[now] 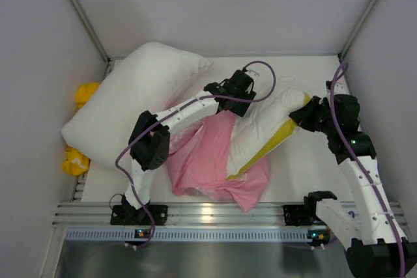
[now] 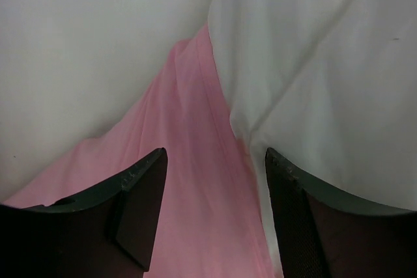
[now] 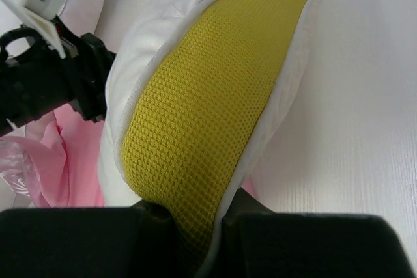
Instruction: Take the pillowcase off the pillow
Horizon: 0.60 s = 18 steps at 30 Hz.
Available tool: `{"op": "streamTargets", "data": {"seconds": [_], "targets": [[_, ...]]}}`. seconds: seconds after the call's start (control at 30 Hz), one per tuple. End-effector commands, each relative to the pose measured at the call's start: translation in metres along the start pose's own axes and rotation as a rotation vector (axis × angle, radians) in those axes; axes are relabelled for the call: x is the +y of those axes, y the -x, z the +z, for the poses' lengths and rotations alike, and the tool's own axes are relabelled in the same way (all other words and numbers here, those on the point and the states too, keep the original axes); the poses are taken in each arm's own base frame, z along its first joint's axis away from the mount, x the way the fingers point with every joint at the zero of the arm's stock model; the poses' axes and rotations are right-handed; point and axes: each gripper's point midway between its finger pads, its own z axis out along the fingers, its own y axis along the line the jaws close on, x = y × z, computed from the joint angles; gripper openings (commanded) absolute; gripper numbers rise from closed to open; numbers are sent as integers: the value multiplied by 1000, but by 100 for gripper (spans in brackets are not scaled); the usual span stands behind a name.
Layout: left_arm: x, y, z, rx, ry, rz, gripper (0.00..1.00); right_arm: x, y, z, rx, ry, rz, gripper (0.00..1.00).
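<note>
Pink pillowcase [image 1: 208, 161] seems mostly off the pillow [image 1: 260, 128], near end left to free; right gripper [image 3: 195, 222] clamps the pillow, left gripper's [image 2: 215, 164] jaws stand apart beside it.

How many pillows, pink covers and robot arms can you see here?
Pillows: 2, the plain white pillow and the pillow with the yellow band
Pink pillowcase: 1
Robot arms: 2, the left arm and the right arm
Total: 5
</note>
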Motion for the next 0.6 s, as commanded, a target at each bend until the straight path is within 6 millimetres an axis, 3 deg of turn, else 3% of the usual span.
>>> {"op": "streamTargets", "data": {"seconds": [0.0,0.13,0.33,0.37,0.47,0.5,0.53,0.57], "targets": [[3,27,-5,-65,19,18,66,15,17,-11,-72,50,-52,0],[9,6,22,-3,64,47,68,13,18,-12,-79,40,-51,0],[47,-22,51,71,172,-28,63,13,23,-16,-105,31,-55,0],[55,-23,53,74,191,-34,59,13,23,-17,-107,30,-57,0],[75,-24,49,73,259,-43,32,11,24,-20,-119,18,-61,0],[80,-23,47,69,268,-57,11,10,26,-21,-128,8,-61,0],[84,-21,41,56,270,-70,1,9,26,-21,-130,3,-63,0],[87,-19,37,49,274,-81,0,6,26,-21,-135,-9,-62,0]]}}
